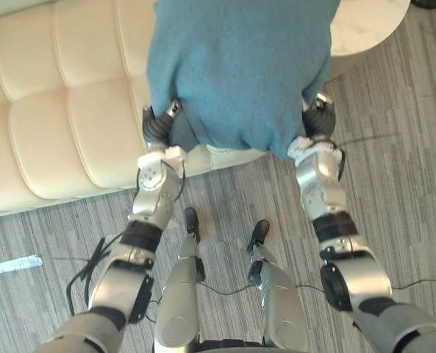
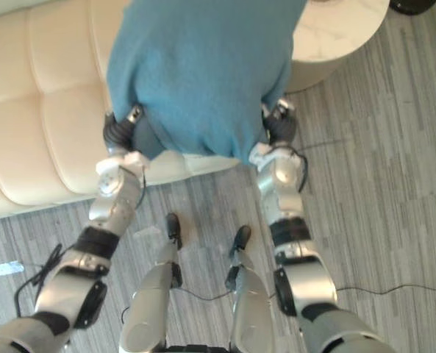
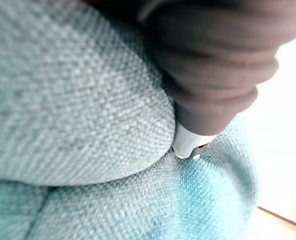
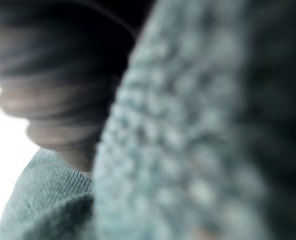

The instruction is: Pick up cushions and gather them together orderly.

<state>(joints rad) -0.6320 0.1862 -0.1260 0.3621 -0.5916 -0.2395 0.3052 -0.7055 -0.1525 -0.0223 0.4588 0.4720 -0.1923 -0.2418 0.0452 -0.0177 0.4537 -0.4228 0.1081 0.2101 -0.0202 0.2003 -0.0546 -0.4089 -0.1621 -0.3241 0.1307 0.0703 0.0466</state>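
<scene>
Left eye view: one blue cushion is carried between my two hands in front of me. It overlaps the front edge of the cream tufted sofa and part of the round white table beside it. Whether the cushion rests on the sofa or hangs above it cannot be determined. My left hand is against the cushion's lower left edge and my right hand against its lower right edge. On each hand the dark ribbed cover is visible and the fingers pass partly out of sight behind the fabric. The floor is grey and striped, with a pale strip lying on it well to my left.

Right eye view: same arrangement, the cushion between both wrists, sofa behind it, table at its far right corner.

Left wrist view: the ribbed cover lies directly against woven blue fabric, which bulges around it. This hand is mostly curled.

Right wrist view: the cover is again pressed close to the cushion's weave (contact is plain). This hand is likewise mostly curled.
</scene>
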